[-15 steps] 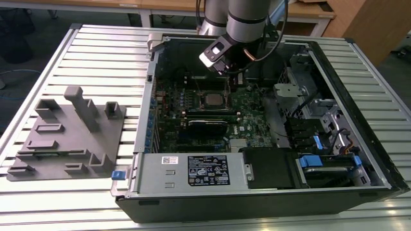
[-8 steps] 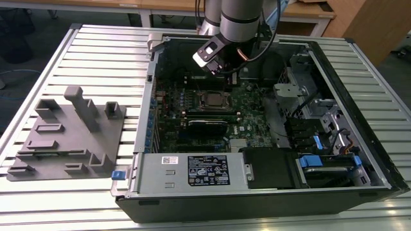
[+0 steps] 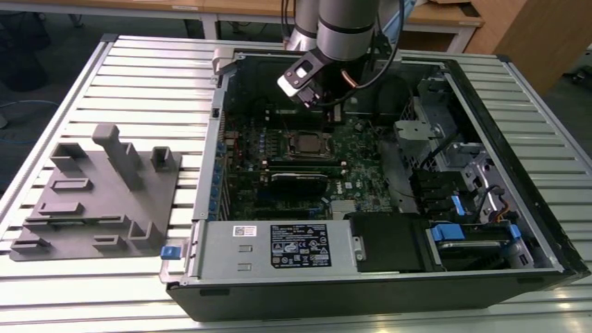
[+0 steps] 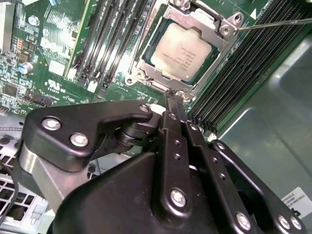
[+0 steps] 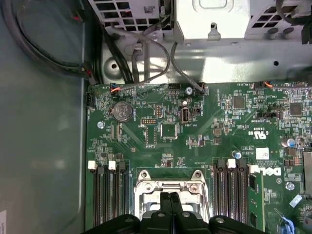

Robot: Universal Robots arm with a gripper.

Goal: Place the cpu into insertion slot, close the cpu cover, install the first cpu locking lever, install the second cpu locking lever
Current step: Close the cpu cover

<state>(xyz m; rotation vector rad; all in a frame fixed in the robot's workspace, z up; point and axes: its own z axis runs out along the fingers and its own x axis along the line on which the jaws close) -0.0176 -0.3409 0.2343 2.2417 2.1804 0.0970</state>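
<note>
Open computer case (image 3: 370,300) on slatted tabletop (image 3: 138,76). Grey fixture block (image 3: 102,198) near tabletop edge at exterior view's left. Cpu (image 4: 179,51) seated in insertion slot (image 3: 306,143), mid green board. Cpu cover (image 4: 200,19) down over it, silvery frame round chip top. Thin lever rod (image 4: 273,23) runs out from slot corner across memory slots (image 4: 253,63). Claw (image 4: 174,100) pinched together, nothing between fingers, tips just beside slot edge above board.
</note>
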